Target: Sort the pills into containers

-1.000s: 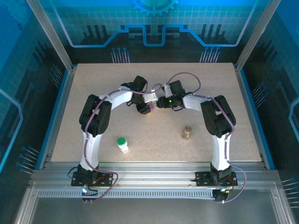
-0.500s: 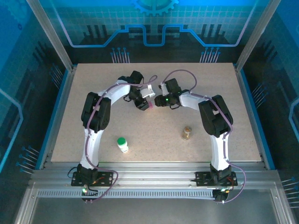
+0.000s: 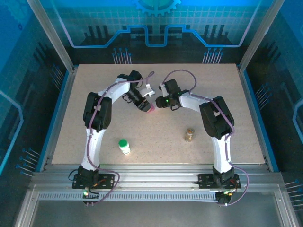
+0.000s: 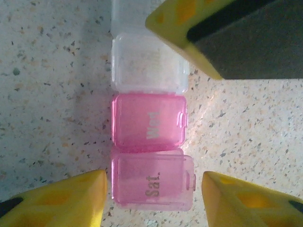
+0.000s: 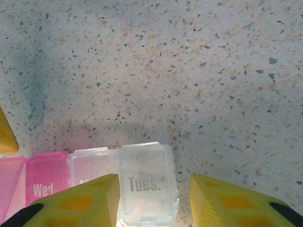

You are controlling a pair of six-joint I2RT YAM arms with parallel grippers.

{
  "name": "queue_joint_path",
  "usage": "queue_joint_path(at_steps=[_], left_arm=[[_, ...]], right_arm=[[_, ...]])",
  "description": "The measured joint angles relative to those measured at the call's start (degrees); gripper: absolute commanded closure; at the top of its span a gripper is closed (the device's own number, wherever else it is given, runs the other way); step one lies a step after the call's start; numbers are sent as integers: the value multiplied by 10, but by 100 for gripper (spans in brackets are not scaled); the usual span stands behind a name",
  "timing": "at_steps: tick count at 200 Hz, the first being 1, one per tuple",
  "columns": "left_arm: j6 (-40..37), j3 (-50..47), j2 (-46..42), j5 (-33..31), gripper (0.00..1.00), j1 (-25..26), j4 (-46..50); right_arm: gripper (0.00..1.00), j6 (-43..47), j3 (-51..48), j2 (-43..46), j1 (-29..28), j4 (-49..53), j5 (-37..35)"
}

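Although the overhead view took in the whole table (image 3: 94,85), the pill box (image 3: 149,108) registered there as no more than a small pink patch. It lay towards the far middle of the table, largely covered by the two wrists meeting over it. Its lettering and its compartments could not be made out from above.

The left wrist view supplied the detail. The pill box lay flat as a strip of joined compartments. The left end effector (image 4: 154,194) stood wide, its yellow fingers (image 4: 66,201) on either side of the pink "Sat." compartment (image 4: 151,182). Contact on one side could not be determined, and a gap showed on the other. Next along came the pink "Wed" compartment (image 4: 149,123), then a clear compartment (image 4: 149,64) whose print was too faint to read. The strip's far end was cut off by the frame edge and by a finger of the other arm.

The right wrist view gave that end. The right end effector (image 5: 154,201) was likewise spread, about the clear "Tues." compartment (image 5: 147,182). One finger overlapped the neighbouring clear cell, and a gap showed at the other. Whether any compartment held pills could not be told.

The overhead view supplied the bottles. The white bottle (image 3: 124,146) with a green cap stood near the front edge, left of centre. The amber bottle (image 3: 189,135) stood to the right, and both were well apart from the pill box.
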State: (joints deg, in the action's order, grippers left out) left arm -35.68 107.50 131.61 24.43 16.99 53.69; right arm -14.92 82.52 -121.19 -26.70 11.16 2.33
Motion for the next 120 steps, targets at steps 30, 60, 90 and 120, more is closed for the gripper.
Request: queue_joint_path(at_steps=[30, 60, 90, 120], left_arm=[[18, -17, -2, -1, 40, -9, -15], [52, -20, -2, -16, 39, -23, -39], [82, -42, -15, -40, 35, -32, -85], [106, -57, -28, -47, 33, -31, -128]], right_arm=[[56, 0, 0, 0, 0, 0, 0], [56, 0, 0, 0, 0, -2, 0], [57, 4, 1, -1, 0, -3, 0], [57, 11, 1, -1, 0, -3, 0]])
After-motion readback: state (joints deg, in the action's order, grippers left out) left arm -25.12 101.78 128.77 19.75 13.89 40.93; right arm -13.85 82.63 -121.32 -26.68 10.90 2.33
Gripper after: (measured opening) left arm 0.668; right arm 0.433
